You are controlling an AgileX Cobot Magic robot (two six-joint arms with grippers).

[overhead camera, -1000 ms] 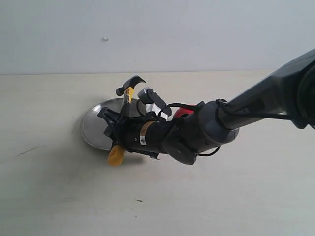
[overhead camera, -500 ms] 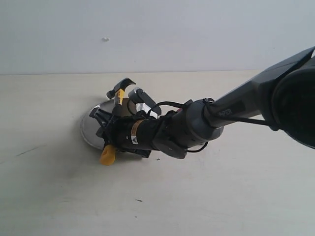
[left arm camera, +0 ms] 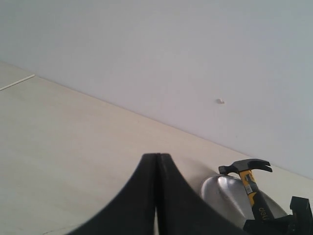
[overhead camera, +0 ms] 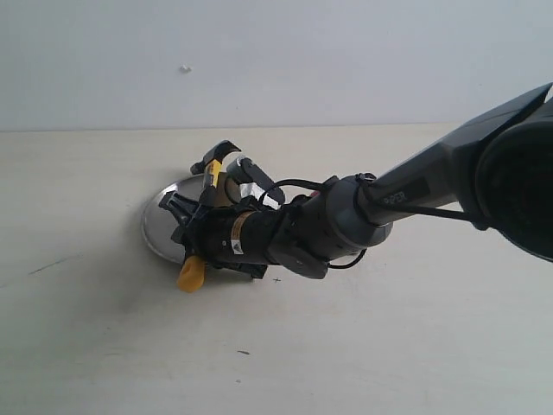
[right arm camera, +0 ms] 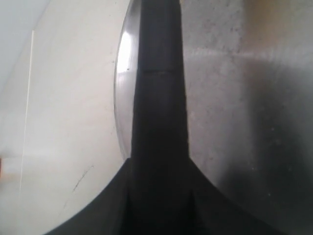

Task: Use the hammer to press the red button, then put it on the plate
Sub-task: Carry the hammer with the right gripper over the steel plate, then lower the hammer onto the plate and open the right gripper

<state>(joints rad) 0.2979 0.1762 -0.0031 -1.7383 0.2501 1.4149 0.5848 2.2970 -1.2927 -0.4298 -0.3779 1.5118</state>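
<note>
Right fingers [overhead camera: 183, 212] are clamped on the black handle of the hammer [overhead camera: 216, 169] and hold it tilted over the plate [overhead camera: 155, 226]. The steel head is above the plate's far rim and the yellow end is past its near rim; can't tell if it touches the plate. Plate sits on the bench [overhead camera: 86, 346] left of middle, nearer the far edge; left fingers [left arm camera: 146, 196] pressed fully together, gripping nothing.

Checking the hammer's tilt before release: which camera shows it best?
The exterior view: the hammer shows head and yellow end, its middle hidden inside the right hand over the plate. The left wrist view catches head and neck, small. The right wrist view shows the hammer's black handle, large.
</note>
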